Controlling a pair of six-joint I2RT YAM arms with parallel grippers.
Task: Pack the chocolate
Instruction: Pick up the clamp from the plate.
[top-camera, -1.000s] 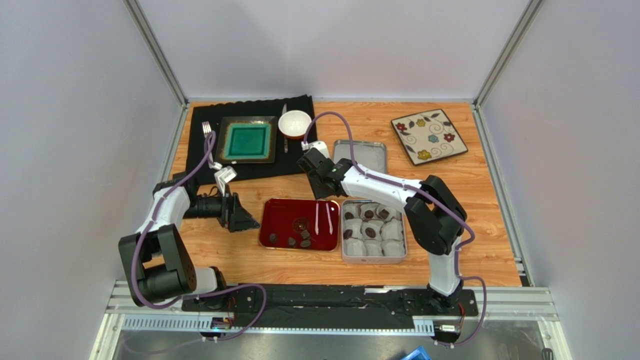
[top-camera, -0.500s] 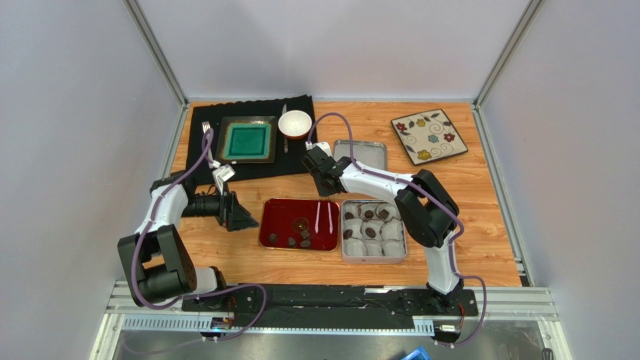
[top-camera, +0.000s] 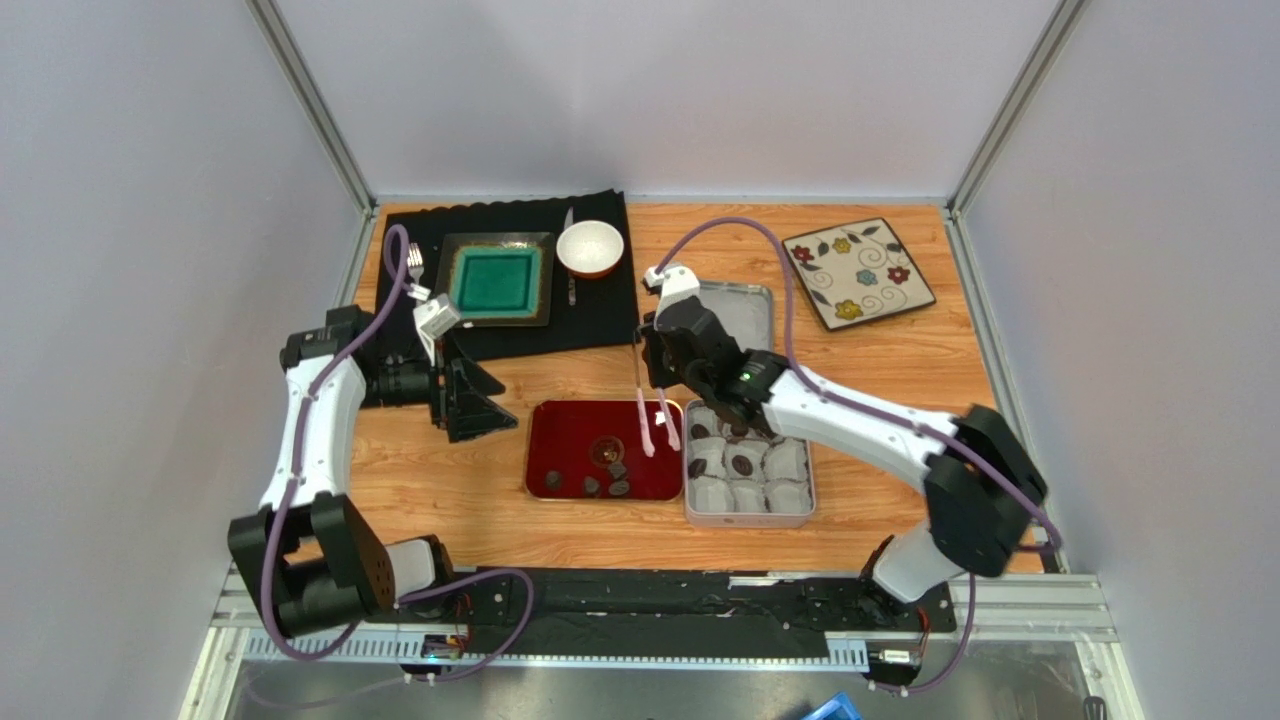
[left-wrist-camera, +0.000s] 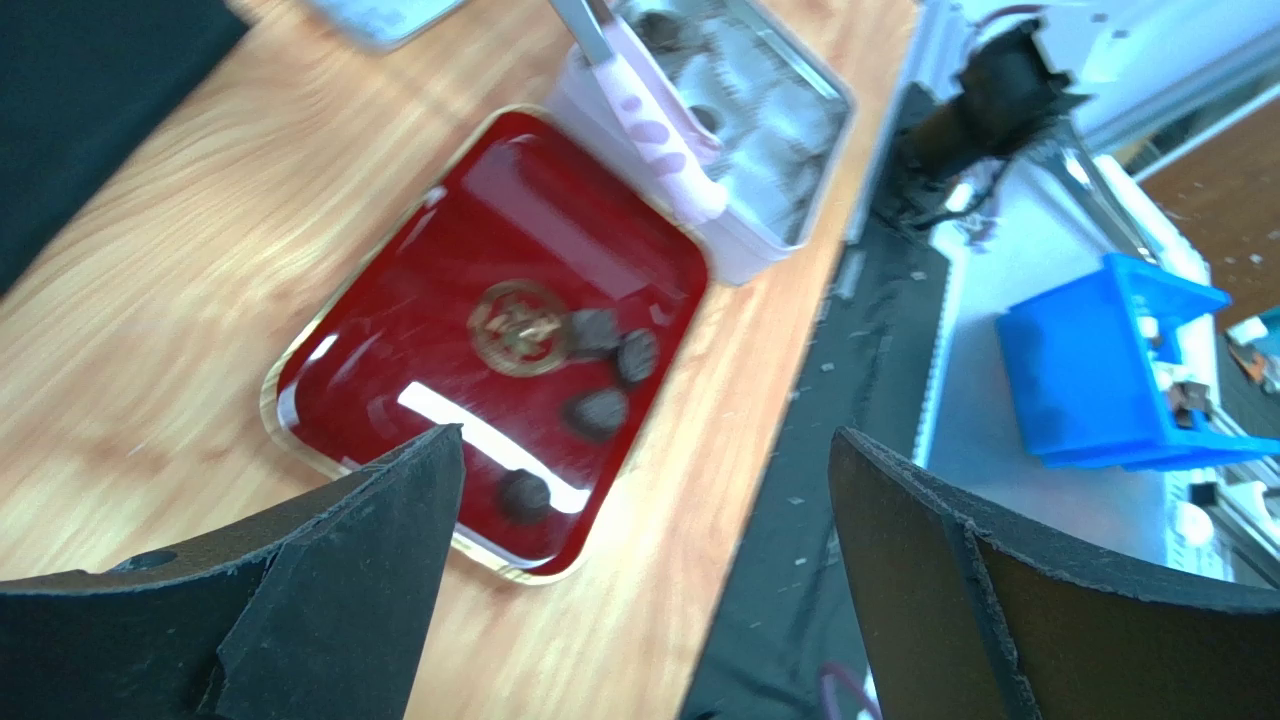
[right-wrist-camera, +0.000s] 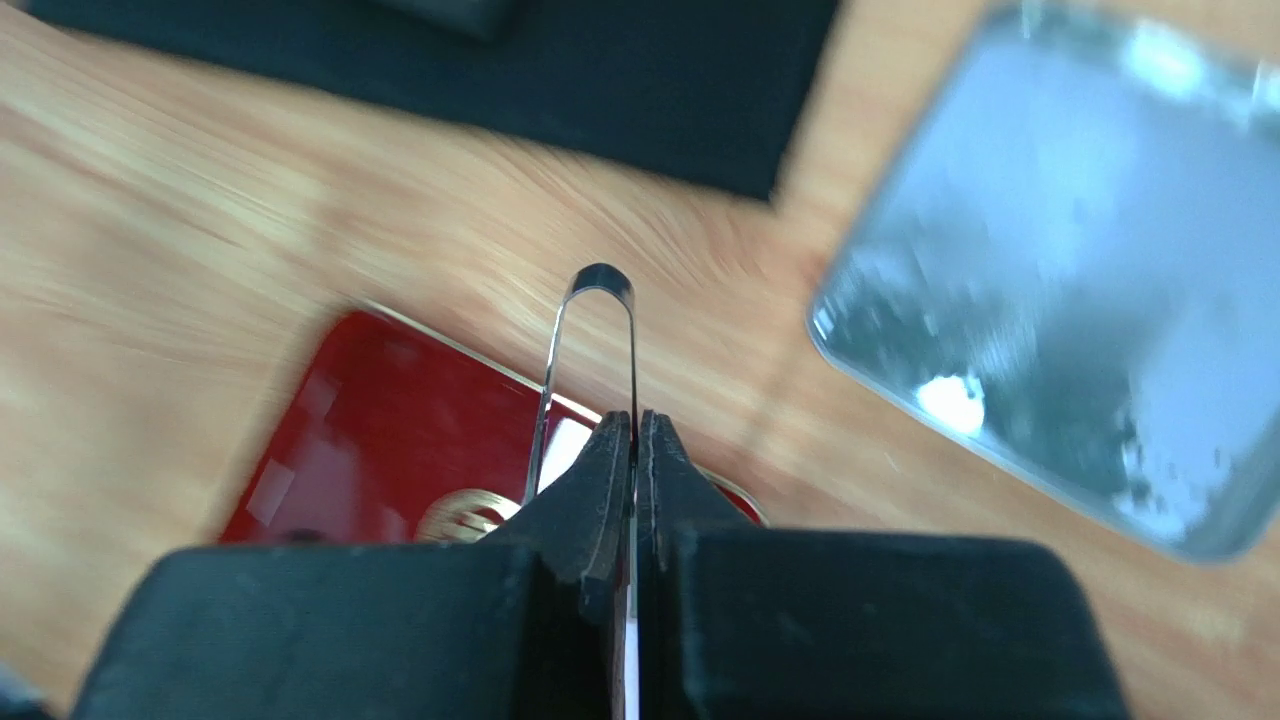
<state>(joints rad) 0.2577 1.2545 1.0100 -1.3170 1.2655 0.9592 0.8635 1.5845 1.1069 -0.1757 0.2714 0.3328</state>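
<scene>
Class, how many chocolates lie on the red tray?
4 chocolates on the tray: two beside its gold emblem, one below them, one near the rim; a corner is hidden.

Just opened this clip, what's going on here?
The right gripper is shut on a pair of tongs, whose pink tips hang over the edge of the red tray next to the tin. Four chocolates lie on the tray; several of the tin's paper cups are already filled. The left gripper is open and empty, left of the tray.
</scene>
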